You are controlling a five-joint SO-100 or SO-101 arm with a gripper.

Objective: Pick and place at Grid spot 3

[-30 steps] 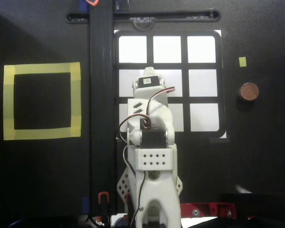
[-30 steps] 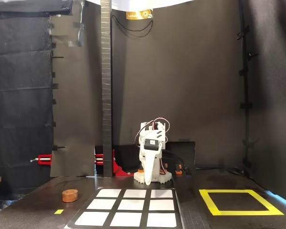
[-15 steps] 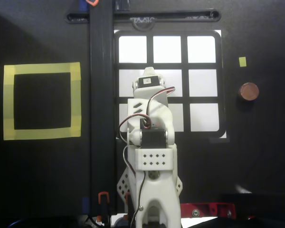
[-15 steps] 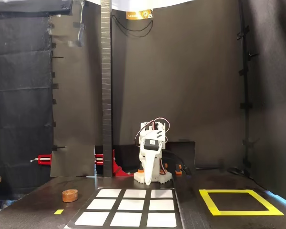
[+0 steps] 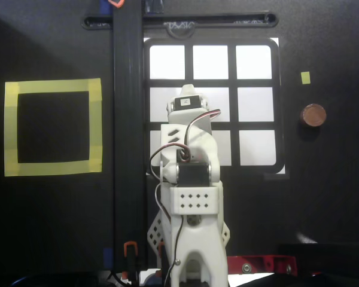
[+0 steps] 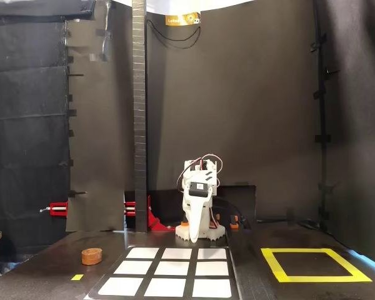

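My white two-finger claw [image 6: 185, 223] folded down near the arm base, jaws hidden so I cannot tell their state, white top-right grid cell [image 5: 253, 62] bare in my overhead view, round brown disc [image 5: 313, 115] right of the grid, yellow-tape square outline [image 5: 52, 127] far left.

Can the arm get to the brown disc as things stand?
Probably yes: the brown disc lies alone on the black table beside the grid, nothing on or around it. The arm sits folded; true reach is unclear.
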